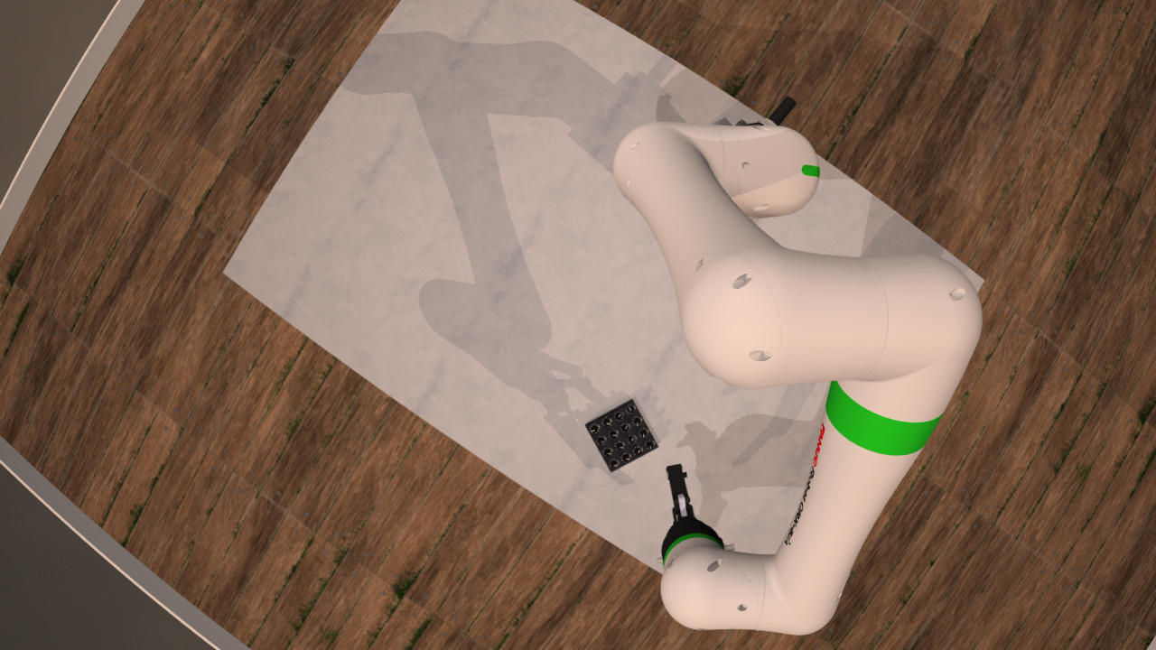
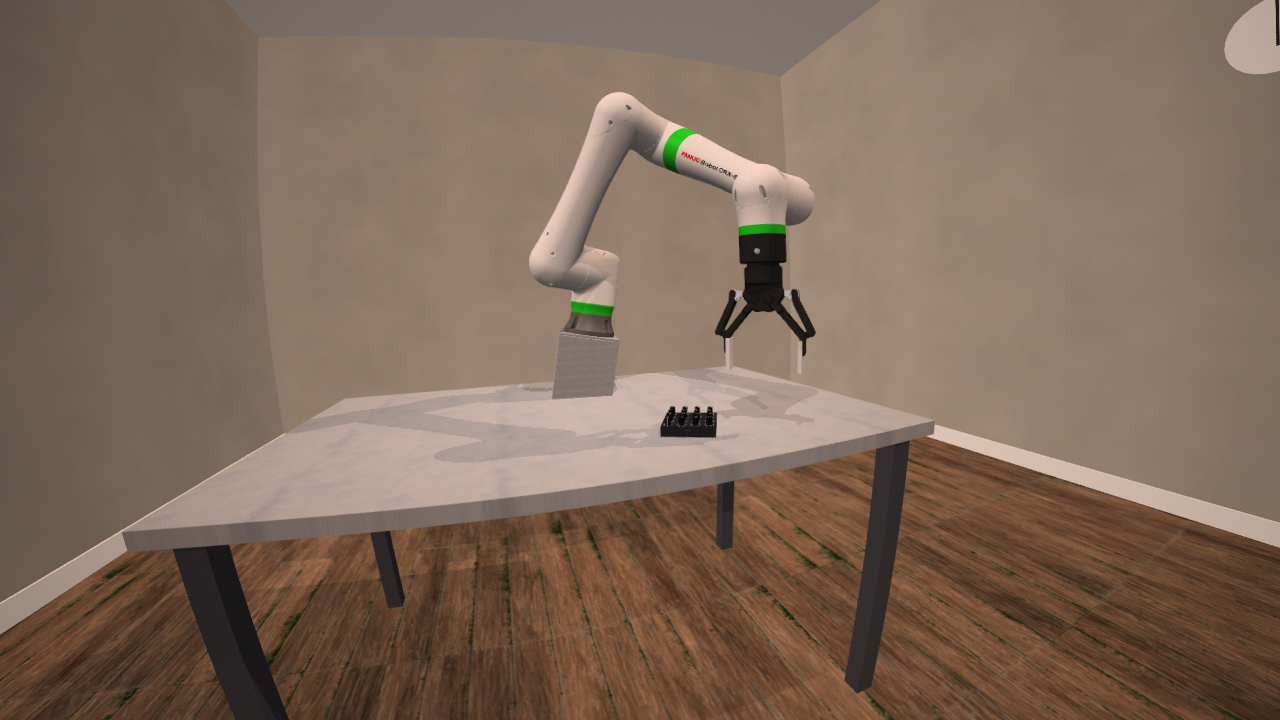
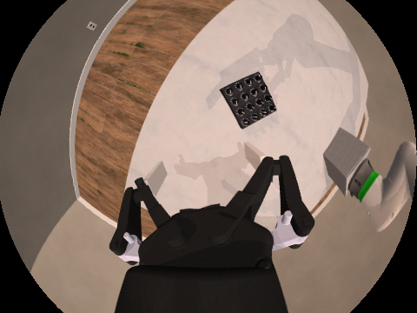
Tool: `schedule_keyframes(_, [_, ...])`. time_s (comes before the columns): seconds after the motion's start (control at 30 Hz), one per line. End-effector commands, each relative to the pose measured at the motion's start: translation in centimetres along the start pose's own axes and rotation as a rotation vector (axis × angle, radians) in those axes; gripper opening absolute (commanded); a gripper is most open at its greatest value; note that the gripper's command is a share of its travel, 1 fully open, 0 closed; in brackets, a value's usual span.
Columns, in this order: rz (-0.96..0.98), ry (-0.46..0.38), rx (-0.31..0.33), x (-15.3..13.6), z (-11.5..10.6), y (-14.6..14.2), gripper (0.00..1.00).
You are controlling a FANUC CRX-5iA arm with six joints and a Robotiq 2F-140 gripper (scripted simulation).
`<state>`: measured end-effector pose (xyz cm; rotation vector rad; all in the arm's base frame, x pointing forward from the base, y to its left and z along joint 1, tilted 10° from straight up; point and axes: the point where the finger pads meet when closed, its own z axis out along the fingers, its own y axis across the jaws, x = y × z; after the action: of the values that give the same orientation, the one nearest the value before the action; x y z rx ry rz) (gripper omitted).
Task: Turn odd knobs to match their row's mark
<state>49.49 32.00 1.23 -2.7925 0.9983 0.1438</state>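
Observation:
The black knob box (image 1: 622,436) (image 2: 688,431) (image 3: 236,94) stands flat on the pale table, with upright black knobs in a four-by-four grid. White marks ring the knobs, but they are too small to read, as are the names and the pointing lines. I cannot make out the socket. My gripper (image 2: 763,368) (image 3: 203,159) is open wide and empty, its pale finger pads pointing down. It hangs well above the table and off to one side of the box, to the right of it in the exterior view. Nothing touches the knobs.
The marble-like table (image 1: 339,242) (image 2: 358,483) (image 3: 195,87) carries the arm's grey base block (image 2: 585,365) (image 3: 345,158), away from the box. The arm's shadow falls across the table and near the box. The table edge runs close beside the box, with wooden floor (image 1: 283,501) beyond.

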Motion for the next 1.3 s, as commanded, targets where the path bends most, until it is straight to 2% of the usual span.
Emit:
schedule_keyframes(0.0, [-0.127, 0.011, 0.019, 0.5, 0.4, 3.0, 1.00])
schedule_keyframes(0.03, [-0.127, 0.011, 0.019, 0.5, 0.4, 3.0, 1.00])
schedule_keyframes(0.07, [-0.201, 0.018, 0.016, 0.8, 0.8, 5.0, 1.00])
schedule_keyframes(0.2, [-0.288, 0.026, 0.012, 1.1, 1.2, 7.4, 1.00])
schedule_keyframes(0.23, [-0.342, 0.031, 0.009, 1.2, 1.5, 8.8, 1.00])
schedule_keyframes(0.33, [-0.397, 0.036, 0.006, 1.4, 1.7, 10.4, 1.00])
schedule_keyframes(0.4, [-0.471, 0.042, 0.001, 1.5, 2.1, 12.4, 1.00])
schedule_keyframes(0.53, [-0.531, 0.047, -0.003, 1.6, 2.4, 14.1, 1.00])
schedule_keyframes(1.27, [-0.542, 0.048, -0.004, 1.6, 2.5, 14.4, 1.00])
